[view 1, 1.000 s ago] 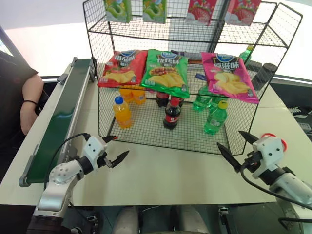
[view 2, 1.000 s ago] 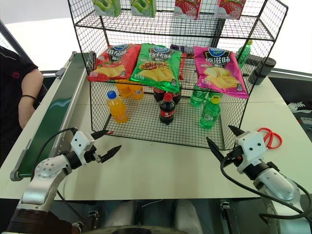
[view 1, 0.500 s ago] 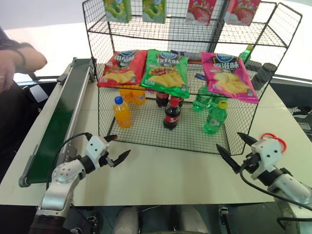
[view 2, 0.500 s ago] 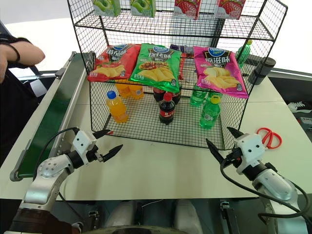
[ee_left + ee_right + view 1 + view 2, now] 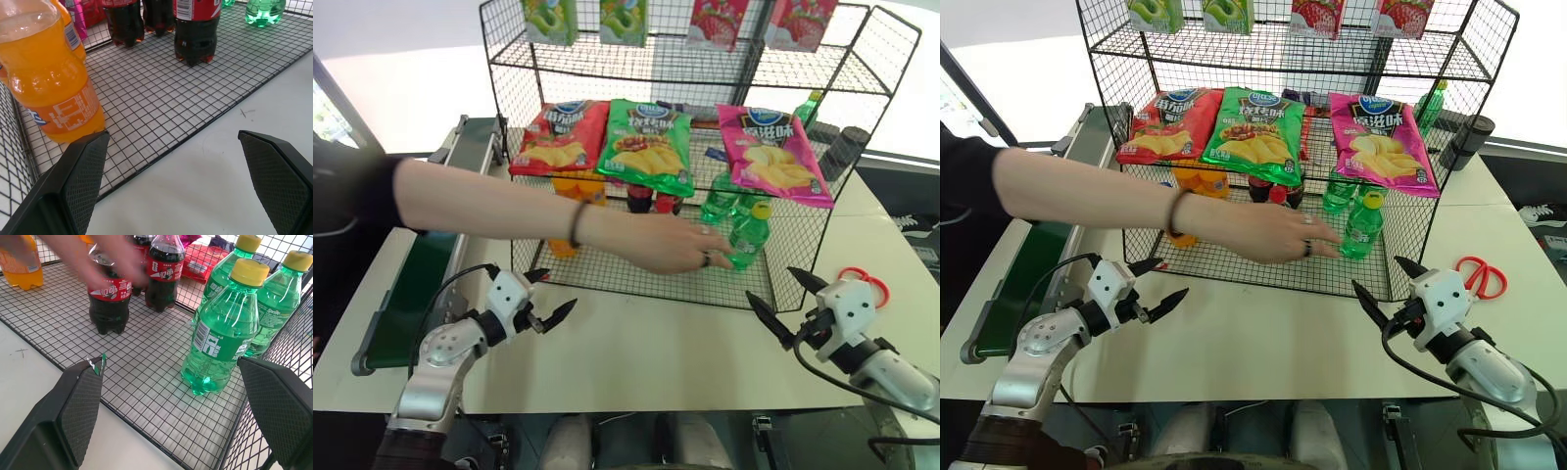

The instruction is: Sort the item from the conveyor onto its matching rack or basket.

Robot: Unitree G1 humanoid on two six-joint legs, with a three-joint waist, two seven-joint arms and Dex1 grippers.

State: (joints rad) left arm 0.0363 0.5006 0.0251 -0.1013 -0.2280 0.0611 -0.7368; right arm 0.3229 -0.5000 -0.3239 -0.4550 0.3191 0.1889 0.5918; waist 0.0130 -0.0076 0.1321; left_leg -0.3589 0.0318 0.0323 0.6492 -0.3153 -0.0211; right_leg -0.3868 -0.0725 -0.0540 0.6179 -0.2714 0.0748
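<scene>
Cream tabletop [image 5: 636, 352] carries the black wire-mesh rack [image 5: 646, 264], where the clear-green soda bottle with yellow cap [image 5: 747, 238] stands in the lower cage. A person's hand [image 5: 680, 247] touches it, the arm stretching across the dark green conveyor belt [image 5: 421, 264]. Both claws, left [image 5: 541, 301] and right [image 5: 778, 305], hover released before the cage, the right nearer the bottle.
</scene>
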